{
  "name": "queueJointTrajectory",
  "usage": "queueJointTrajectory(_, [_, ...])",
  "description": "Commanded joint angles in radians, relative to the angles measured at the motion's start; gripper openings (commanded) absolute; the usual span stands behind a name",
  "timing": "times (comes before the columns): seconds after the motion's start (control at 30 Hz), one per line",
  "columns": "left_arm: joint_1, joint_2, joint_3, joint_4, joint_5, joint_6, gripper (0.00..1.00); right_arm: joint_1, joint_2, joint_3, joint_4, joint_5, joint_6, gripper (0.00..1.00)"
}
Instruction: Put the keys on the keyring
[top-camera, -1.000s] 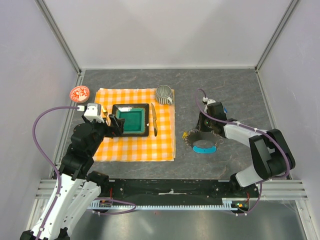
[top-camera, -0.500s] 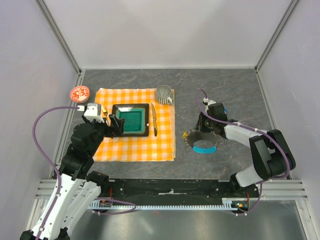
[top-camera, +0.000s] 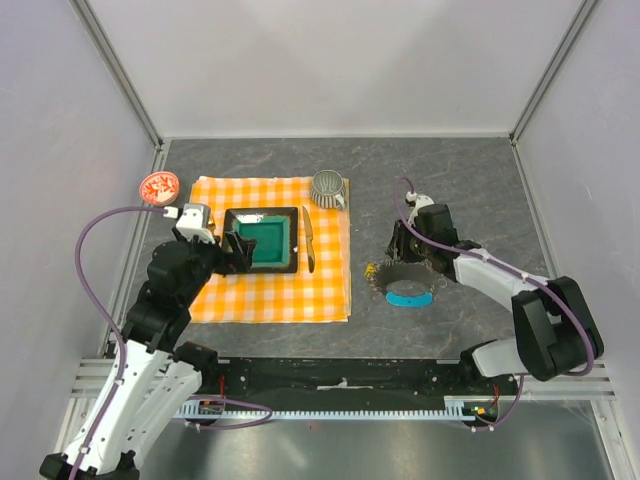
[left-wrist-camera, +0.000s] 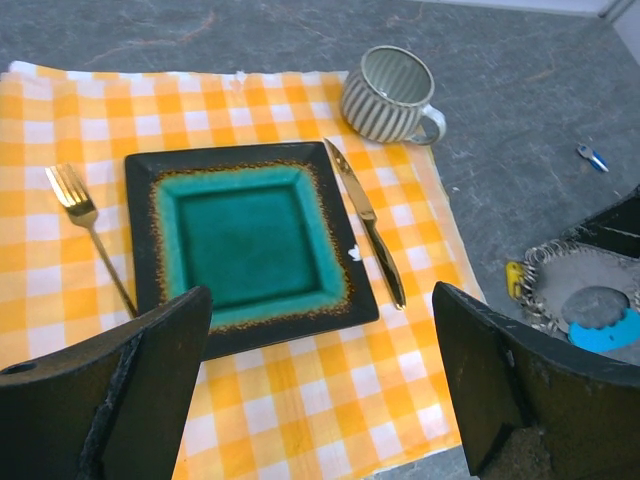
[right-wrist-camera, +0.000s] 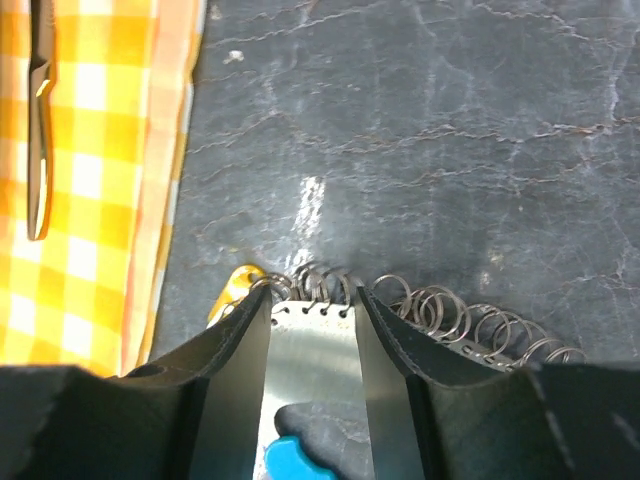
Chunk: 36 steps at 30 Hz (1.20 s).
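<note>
The keyring (top-camera: 392, 277) is a flat shiny metal band edged with small wire rings, lying on the dark table with a cyan crescent tag (top-camera: 408, 297). A yellow-headed key (top-camera: 371, 268) lies at its left edge; it also shows in the right wrist view (right-wrist-camera: 232, 290). A small blue key (left-wrist-camera: 592, 157) lies on the table beyond it. My right gripper (right-wrist-camera: 312, 295) is low over the band (right-wrist-camera: 310, 360), jaws a little apart, with the tips at the wire rings (right-wrist-camera: 330, 283). My left gripper (left-wrist-camera: 320, 300) is open and empty above the checked cloth.
A yellow checked cloth (top-camera: 270, 290) holds a teal square plate (top-camera: 262, 214), a knife (top-camera: 309, 240) and a fork (left-wrist-camera: 90, 235). A ribbed grey cup (top-camera: 328, 186) stands at the cloth's far right corner. A red disc (top-camera: 158, 185) lies at the far left.
My right gripper has shifted slightly toward the far side over the keyring. My left gripper has barely moved. The keyring has barely moved.
</note>
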Motion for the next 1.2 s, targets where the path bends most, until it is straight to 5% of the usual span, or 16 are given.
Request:
queueJointTrajectory(0.0, [0.005, 0.036, 0.013, 0.046, 0.111, 0.009, 0.97, 0.042, -0.081, 0.007, -0.084, 0.054, 0.008, 0.51])
queueJointTrajectory(0.33, [0.005, 0.103, 0.034, 0.036, 0.243, 0.005, 0.98, 0.086, -0.308, -0.097, -0.375, 0.037, 0.129, 0.75])
queueJointTrajectory(0.73, [-0.016, 0.143, 0.028, 0.028, 0.343, -0.104, 0.98, 0.214, -0.293, -0.248, -0.259, -0.066, 0.273, 0.79])
queueJointTrajectory(0.9, [-0.147, 0.206, 0.028, 0.043, 0.279, -0.195, 0.97, 0.244, -0.330, -0.216, -0.211, -0.138, 0.289, 0.79])
queueJointTrajectory(0.97, [-0.284, 0.265, 0.037, 0.063, 0.146, -0.219, 0.96, 0.244, -0.407, -0.176, -0.278, -0.050, 0.267, 0.79])
queueJointTrajectory(1.17, [-0.567, 0.573, 0.137, 0.208, -0.226, -0.310, 0.92, 0.244, -0.593, -0.009, -0.484, 0.575, 0.181, 0.80])
